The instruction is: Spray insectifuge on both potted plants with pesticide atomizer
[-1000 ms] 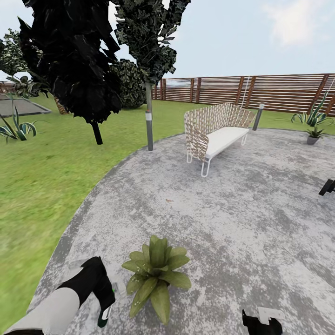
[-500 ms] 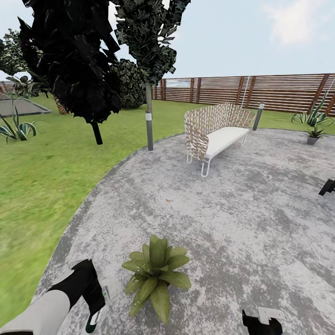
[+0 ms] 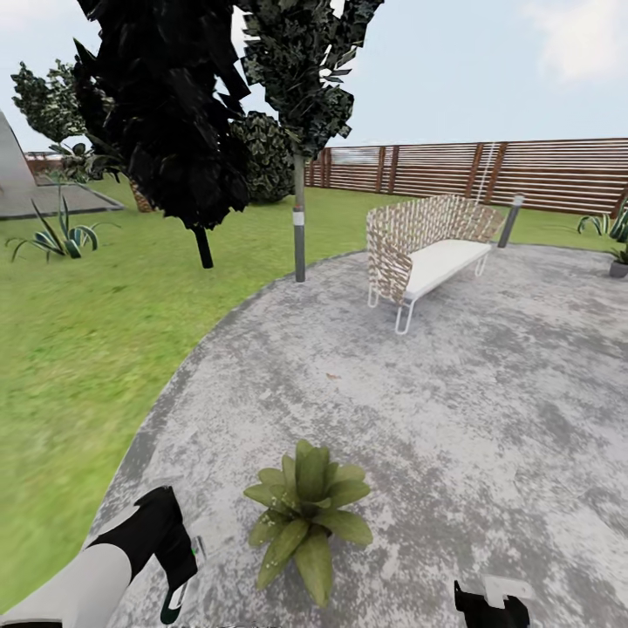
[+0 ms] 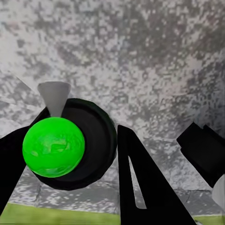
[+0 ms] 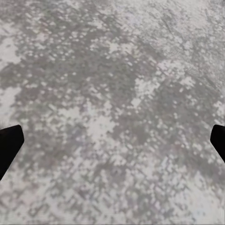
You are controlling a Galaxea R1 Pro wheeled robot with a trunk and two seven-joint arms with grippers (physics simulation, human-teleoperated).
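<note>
Two potted plants in the head view: one low green rosette (image 3: 307, 515) on the grey stone patio (image 3: 453, 384) near the picture's bottom, another small plant (image 3: 620, 259) at the far right edge beside the fence side, partly cut off. Left end effector (image 3: 179, 576) at lower left, just beside the near rosette, clenched on the pesticide atomizer (image 3: 175, 597), of which a white band and green tip peek out below the black fingers. In the left wrist view, atomizer (image 4: 70, 143) seen end-on between the dark fingers (image 4: 140, 183): bright green cap, dark round body, pale nozzle, above speckled patio stone. Right end effector (image 3: 491, 606) low at the bottom right; in the right wrist view, fingertips (image 5: 9, 145) wide apart at both edges, released, grey stone between. Beyond: wicker chair (image 3: 427, 249) with white cushion, grey lamp post (image 3: 299, 231), dark trees (image 3: 166, 122), brown slatted fence (image 3: 488, 173), green lawn (image 3: 78, 331).
</note>
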